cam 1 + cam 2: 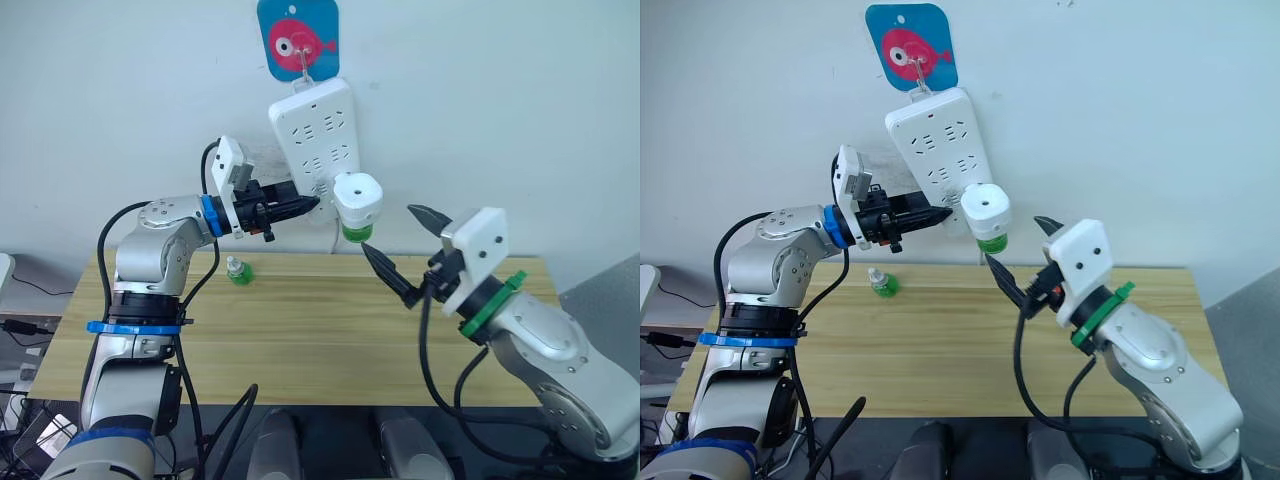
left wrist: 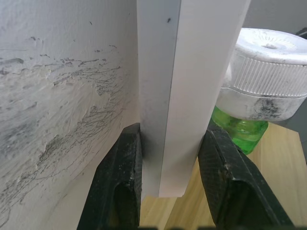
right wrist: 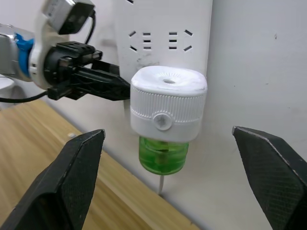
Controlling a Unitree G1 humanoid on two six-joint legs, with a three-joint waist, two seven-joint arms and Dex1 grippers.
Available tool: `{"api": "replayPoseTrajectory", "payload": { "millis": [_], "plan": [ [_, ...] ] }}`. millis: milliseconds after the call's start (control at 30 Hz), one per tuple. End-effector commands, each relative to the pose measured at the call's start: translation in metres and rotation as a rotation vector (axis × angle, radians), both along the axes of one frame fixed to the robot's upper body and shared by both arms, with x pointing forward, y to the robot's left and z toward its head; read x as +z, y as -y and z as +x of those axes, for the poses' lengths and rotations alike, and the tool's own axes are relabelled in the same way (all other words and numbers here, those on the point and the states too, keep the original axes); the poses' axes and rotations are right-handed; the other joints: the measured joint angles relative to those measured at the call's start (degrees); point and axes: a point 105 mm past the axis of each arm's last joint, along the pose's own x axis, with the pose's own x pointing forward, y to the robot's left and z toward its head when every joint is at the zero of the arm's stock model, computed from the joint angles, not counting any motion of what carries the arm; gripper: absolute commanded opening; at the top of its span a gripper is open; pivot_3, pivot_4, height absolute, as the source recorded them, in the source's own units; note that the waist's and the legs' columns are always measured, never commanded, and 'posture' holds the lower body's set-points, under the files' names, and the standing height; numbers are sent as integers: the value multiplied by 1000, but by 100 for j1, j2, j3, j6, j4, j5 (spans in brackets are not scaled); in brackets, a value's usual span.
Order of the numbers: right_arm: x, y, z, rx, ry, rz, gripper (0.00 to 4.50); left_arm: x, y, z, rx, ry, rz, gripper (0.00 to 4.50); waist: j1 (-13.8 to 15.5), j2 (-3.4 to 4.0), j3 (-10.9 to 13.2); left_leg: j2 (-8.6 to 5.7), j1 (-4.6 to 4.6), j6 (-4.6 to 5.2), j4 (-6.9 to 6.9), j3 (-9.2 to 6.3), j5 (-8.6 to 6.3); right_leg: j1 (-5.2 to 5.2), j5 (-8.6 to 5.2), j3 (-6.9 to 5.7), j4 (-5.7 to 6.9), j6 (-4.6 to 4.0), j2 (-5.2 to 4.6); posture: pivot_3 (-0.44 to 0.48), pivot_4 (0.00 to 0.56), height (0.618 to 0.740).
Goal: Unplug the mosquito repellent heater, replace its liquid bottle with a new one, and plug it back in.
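On wall strip, heater bottle-down.

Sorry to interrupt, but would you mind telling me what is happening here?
The left gripper clamps the lower end of the long white power strip hanging on the wall. The small white rounded heater, green bottle attached, is plugged into it. The right gripper is open, fingers either side of it, not touching. A spare green bottle stands on the wooden table.
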Motion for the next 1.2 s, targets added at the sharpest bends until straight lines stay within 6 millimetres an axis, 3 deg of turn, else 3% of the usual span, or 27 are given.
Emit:
{"api": "replayPoseTrajectory", "payload": {
  "millis": [33,700,800,900,1200],
  "plan": [
    [9,-9,4,-36,20,38,4500,14,1,-5,-10,53,-7,1305,-4,0,0,0,-8,-6,-1,-2,3,-11,0,-2,3,0,0,-168,254,697],
    [24,-34,44,-142,38,101,4500,13,3,-6,-9,63,3,1305,-17,4,2,-1,-41,-23,-1,-36,14,-37,2,-81,19,-3,-17,-154,253,697],
    [24,-33,48,-164,29,118,3893,14,3,-6,-10,65,4,1305,-19,5,3,-1,-44,-23,-2,-42,15,-38,2,-102,21,-5,-24,-154,253,697],
    [24,-31,50,-178,31,116,2959,13,3,-6,-7,66,7,1305,-22,5,3,-2,-46,-26,-1,-46,17,-38,3,-106,23,-6,-26,-153,250,697],
    [31,-12,25,-151,38,81,2983,-1,-12,8,115,92,89,1305,-30,5,3,-48,-55,-33,-6,-60,24,-39,2,-144,24,-7,-85,-158,251,697]
  ]
}}
